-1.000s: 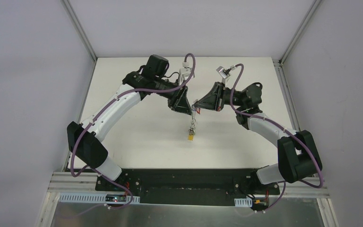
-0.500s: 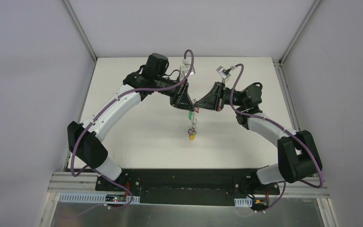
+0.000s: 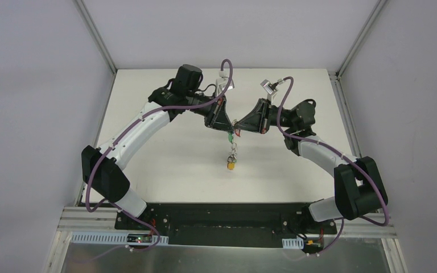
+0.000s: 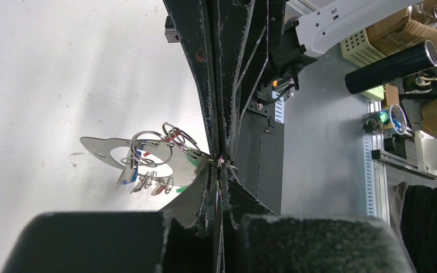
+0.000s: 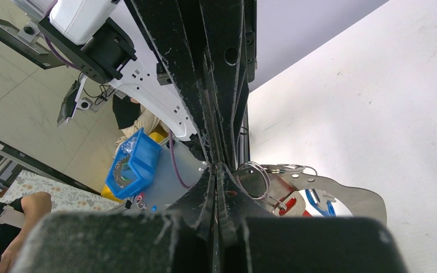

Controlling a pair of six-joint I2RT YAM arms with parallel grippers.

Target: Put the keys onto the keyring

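Both grippers meet tip to tip above the table's middle. My left gripper (image 3: 229, 126) (image 4: 219, 166) is shut, with a thin metal piece and a green glint pinched between its fingers; the green-tagged key (image 3: 228, 138) (image 4: 194, 162) hangs right at its tip. My right gripper (image 3: 237, 124) (image 5: 216, 168) is shut on the end of the keyring (image 4: 105, 152) (image 5: 347, 194), a grey metal loop reaching out from the tips. Small split rings (image 4: 155, 147) (image 5: 254, 178) and several keys dangle from it, with red (image 5: 293, 207), blue (image 5: 318, 202) and yellow (image 3: 230, 165) tags.
The white table (image 3: 165, 153) lies below the hanging bunch. Grey walls and aluminium posts (image 3: 98, 34) close in the back and sides. A black base rail (image 3: 222, 219) runs along the near edge.
My left gripper has closed its jaws and edged up against the right gripper's tip. The green tag now shows beneath it. The hanging keys swung slightly; the right arm stayed still.
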